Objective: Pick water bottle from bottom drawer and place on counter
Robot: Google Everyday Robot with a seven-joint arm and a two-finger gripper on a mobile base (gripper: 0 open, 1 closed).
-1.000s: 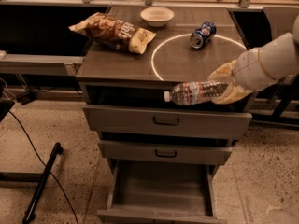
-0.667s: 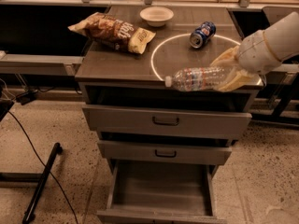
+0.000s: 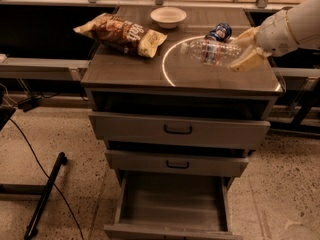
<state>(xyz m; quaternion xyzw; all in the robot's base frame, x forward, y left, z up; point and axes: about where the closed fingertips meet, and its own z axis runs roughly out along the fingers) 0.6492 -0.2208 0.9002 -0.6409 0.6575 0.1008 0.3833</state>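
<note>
Holding water bottle sideways above counter, tool seemingly clamped on it, bottom drawer open

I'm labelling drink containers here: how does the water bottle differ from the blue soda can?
The water bottle is clear plastic; the soda can is blue. The water bottle is longer than the soda can. The pincer, at the counter's right side, grips the water bottle sideways, while the soda can rests ungripped on the counter, partly hidden behind it. Both are by the white circle.
</note>
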